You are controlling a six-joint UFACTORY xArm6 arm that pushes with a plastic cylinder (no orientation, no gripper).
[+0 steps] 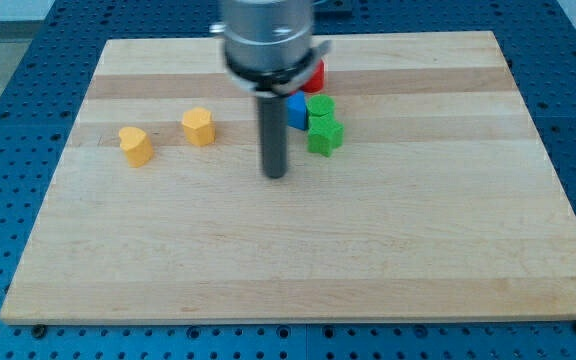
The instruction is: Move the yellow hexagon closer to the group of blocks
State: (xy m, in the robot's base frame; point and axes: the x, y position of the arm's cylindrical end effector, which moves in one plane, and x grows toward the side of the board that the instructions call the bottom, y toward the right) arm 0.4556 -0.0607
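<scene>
Two yellow blocks lie on the left half of the wooden board. One yellow block looks like a hexagon. The other yellow block sits further to the view's left, and its shape is unclear. A group sits near the top centre: a red block partly hidden by the arm, a blue block and two green blocks. My tip rests on the board between the yellow blocks and the group, below and left of the blue block, touching nothing.
The arm's grey body hangs over the board's top centre and hides part of the group. A blue perforated table surrounds the board.
</scene>
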